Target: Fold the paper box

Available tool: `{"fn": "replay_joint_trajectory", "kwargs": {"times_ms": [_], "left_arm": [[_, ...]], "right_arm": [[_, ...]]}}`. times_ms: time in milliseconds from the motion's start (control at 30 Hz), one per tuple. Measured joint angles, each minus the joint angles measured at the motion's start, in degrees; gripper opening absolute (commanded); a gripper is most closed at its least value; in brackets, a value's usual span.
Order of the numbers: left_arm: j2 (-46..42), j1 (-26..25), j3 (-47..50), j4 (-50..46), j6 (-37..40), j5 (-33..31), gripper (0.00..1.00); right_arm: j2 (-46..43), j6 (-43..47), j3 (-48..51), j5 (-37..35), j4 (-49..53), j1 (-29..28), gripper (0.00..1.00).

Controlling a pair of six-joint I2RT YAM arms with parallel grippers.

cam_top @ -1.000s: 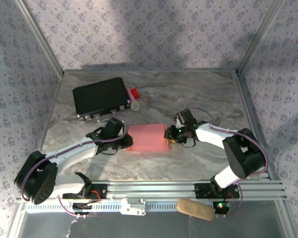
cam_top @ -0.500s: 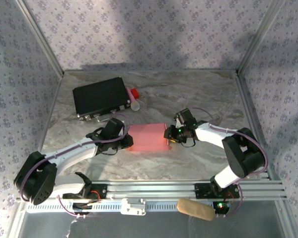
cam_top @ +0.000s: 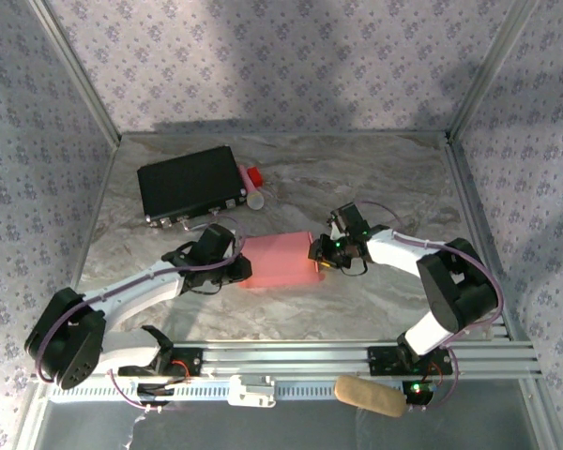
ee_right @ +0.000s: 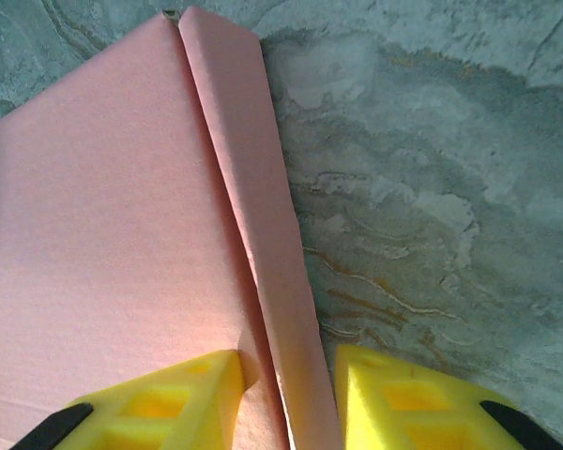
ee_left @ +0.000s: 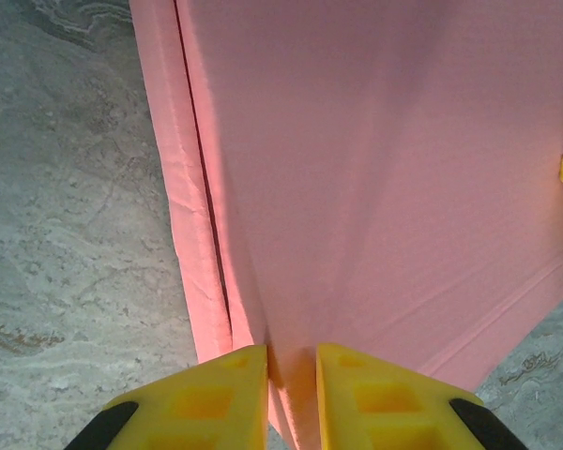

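Note:
The pink paper box (cam_top: 280, 260) lies as a low rectangular shape in the middle of the marble table, between the two arms. My left gripper (cam_top: 243, 268) is at its left end. In the left wrist view its yellow fingers (ee_left: 216, 398) stand close together, and a raised pink edge of the box (ee_left: 375, 169) fills the narrow gap at the gripper (ee_left: 292, 375). My right gripper (cam_top: 320, 254) is at the box's right end. There the gripper (ee_right: 289, 384) straddles a narrow folded side strip of the box (ee_right: 103, 234), with one finger over the top panel and the other over the table.
A black rectangular case (cam_top: 190, 183) sits at the back left, with a small red piece (cam_top: 254, 175) and a pale cylinder (cam_top: 256, 198) at its right side. A tan oblong object (cam_top: 369, 396) rests on the front rail. Patterned walls enclose the table.
The right wrist has shifted slightly toward the back. The box and the left arm stay where they were.

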State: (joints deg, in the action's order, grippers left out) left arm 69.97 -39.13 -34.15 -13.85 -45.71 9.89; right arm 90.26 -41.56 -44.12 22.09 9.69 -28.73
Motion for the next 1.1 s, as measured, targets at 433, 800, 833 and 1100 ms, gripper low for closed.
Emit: {"fn": "replay_joint_trajectory", "kwargs": {"times_ms": [433,800,833,1100], "left_arm": [[0.3,0.0,-0.1,0.4,-0.4,0.7,0.22],[0.6,0.0,-0.1,0.8,-1.3,1.1,0.17],[0.6,0.0,-0.1,0.8,-1.5,1.1,0.17],[0.7,-0.4,-0.1,3.2,-1.9,2.2,0.15]], "right_arm": [[0.6,0.0,-1.1,-0.2,1.5,0.2,0.35],[0.7,0.0,-1.5,-0.2,2.7,0.4,0.42],[0.7,0.0,-1.5,-0.2,2.8,0.4,0.43],[0.7,-1.1,-1.5,2.4,3.6,0.6,0.51]]}}
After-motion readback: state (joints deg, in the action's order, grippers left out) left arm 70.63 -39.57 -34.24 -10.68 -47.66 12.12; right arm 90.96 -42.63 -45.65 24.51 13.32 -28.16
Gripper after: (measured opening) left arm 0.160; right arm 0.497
